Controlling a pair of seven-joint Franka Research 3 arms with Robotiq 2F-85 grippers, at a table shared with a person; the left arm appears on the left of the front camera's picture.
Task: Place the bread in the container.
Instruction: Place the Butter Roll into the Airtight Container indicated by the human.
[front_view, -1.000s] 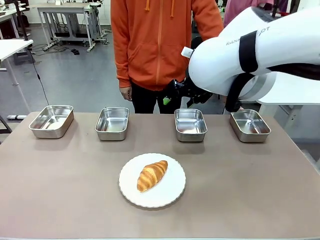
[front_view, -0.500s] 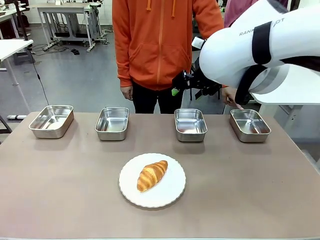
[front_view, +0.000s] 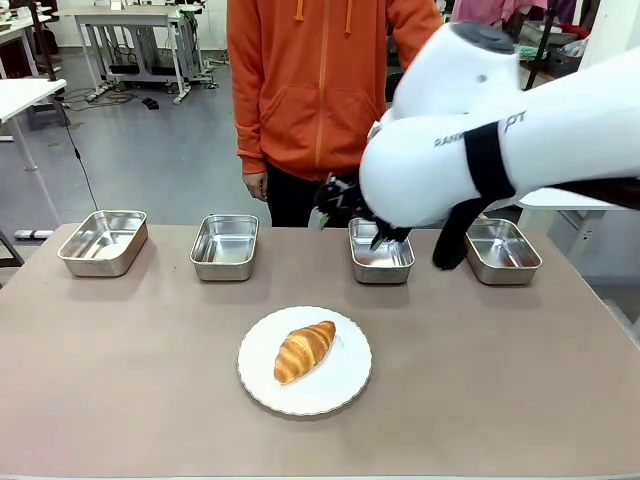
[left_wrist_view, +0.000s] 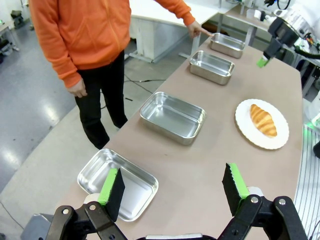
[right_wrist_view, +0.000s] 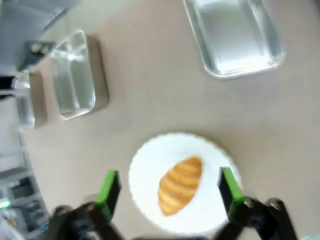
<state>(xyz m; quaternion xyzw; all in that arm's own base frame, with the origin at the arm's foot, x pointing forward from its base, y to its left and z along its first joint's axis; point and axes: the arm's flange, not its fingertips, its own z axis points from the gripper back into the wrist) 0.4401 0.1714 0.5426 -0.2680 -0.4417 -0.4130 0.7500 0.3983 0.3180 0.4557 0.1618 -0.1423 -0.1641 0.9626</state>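
L gripper (left_wrist_view: 172, 189) is hanging over the left end of table (front_view: 500, 390), jaws spread, nothing btwn them, well apart from bread (left_wrist_view: 263, 120). 4 steel containers (front_view: 224, 266) are sitting in a row at far side. Bread is lying on white plate (front_view: 342, 388) mid-table, long axis running near-left to far-right. R gripper (right_wrist_view: 168, 186) is hovering above it, pads wide apart, empty; bread is showing btwn them, roughly crossways to the closing line. R arm (front_view: 470, 150) is nearer, prob the picker. Person's hand (left_wrist_view: 199, 32) is pointing by rightmost container (left_wrist_view: 225, 51). Arm lettering partly readable: "RANK".
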